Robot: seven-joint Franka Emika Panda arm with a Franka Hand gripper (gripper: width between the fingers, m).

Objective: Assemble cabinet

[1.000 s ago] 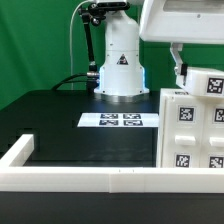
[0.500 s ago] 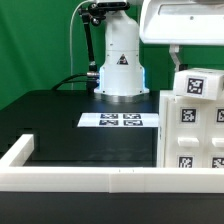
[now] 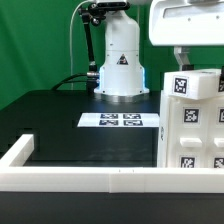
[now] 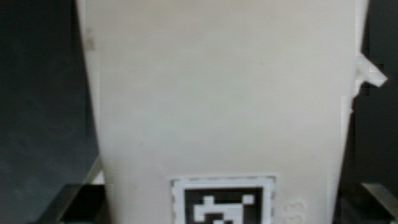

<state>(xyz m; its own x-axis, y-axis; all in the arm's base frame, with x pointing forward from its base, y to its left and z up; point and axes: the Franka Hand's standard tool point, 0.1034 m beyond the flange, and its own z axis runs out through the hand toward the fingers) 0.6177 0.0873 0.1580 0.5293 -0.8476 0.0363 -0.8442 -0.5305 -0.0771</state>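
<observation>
The white cabinet body [image 3: 192,135] stands at the exterior view's right and shows several black-and-white tags on its face. My gripper [image 3: 187,64] hangs above it, shut on a small white block [image 3: 193,86] with several tags, held level right at the body's top edge. I cannot tell whether the block touches the body. In the wrist view the block [image 4: 214,100] fills most of the picture, with a tag near the jaws. My gripper [image 4: 222,208] has its dark fingers [image 4: 75,204] at the block's two sides.
The marker board [image 3: 120,121] lies flat on the black table in front of the robot base [image 3: 121,62]. A low white border rail [image 3: 90,181] runs along the table's front edge and up the exterior view's left side.
The held block has turned from tilted to level, over the cabinet body's top. The hand has turned in place.
</observation>
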